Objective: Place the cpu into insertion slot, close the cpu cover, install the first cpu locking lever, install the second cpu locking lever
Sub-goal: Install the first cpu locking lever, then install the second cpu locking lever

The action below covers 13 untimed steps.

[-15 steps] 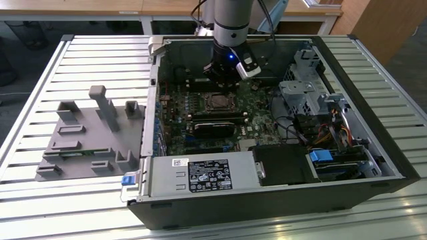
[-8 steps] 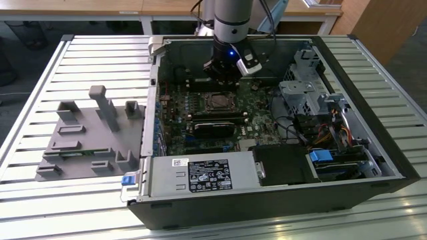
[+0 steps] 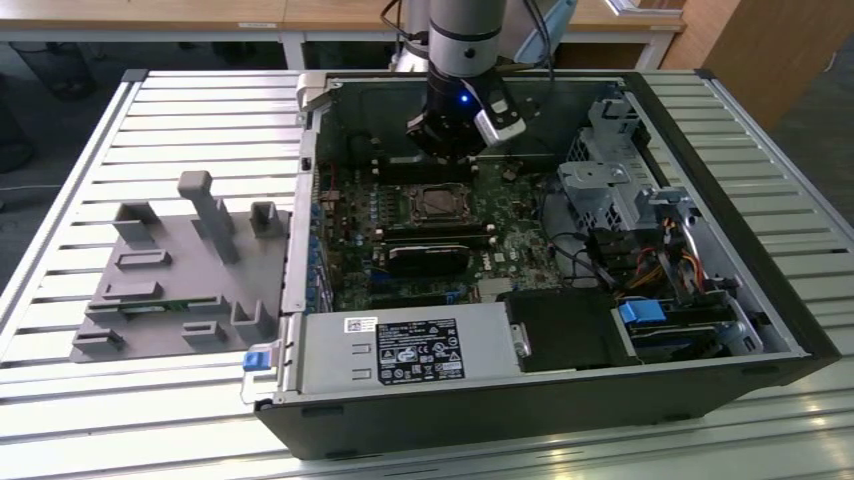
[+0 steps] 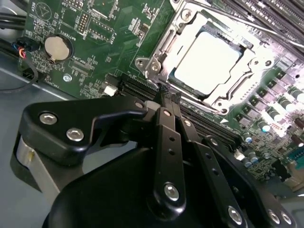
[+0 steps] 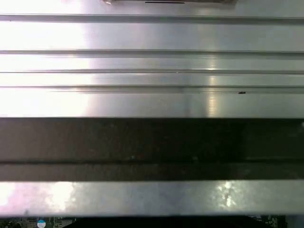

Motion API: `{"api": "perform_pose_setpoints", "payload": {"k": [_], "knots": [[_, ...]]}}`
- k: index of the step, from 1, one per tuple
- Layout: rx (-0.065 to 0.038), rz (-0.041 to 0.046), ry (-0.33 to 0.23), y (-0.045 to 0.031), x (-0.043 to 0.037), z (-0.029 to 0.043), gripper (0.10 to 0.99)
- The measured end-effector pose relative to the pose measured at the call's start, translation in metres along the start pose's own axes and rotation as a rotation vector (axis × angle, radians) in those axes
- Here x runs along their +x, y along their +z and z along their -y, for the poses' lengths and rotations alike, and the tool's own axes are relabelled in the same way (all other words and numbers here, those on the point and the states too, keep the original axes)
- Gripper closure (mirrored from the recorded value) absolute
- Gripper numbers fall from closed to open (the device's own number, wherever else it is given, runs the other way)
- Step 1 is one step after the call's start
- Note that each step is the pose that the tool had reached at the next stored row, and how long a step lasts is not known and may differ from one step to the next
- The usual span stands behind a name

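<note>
- Claw (image 4: 164,97) pressed together, empty, just beside the insertion slot (image 4: 204,59) on the motherboard (image 3: 400,235).
- We see the cpu (image 4: 207,61) seated there, cpu cover (image 4: 190,26) closed over it.

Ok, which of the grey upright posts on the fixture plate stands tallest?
The post at the far middle of the grey fixture plate, in the exterior view; it rises well above the shorter blocks on either side of it.

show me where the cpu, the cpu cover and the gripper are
cpu (image 4: 209,59): second wrist view, middle of its bright metal top, seated in the socket.
cpu cover (image 4: 164,45): second wrist view, one side bar of the silvery frame around the chip.
gripper (image 4: 166,97): second wrist view, the black fingertips close together, just short of the socket.
</note>
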<state>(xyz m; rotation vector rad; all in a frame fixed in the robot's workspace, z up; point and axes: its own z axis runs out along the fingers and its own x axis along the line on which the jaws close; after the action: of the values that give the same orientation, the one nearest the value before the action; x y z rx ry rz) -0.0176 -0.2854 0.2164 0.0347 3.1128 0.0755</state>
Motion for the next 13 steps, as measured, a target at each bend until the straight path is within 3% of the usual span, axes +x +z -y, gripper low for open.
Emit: {"api": "perform_pose_setpoints", "payload": {"k": [13], "knots": [[0.000,0.0000,0.000,-0.0002,-0.0001,0.0039,0.980]]}}
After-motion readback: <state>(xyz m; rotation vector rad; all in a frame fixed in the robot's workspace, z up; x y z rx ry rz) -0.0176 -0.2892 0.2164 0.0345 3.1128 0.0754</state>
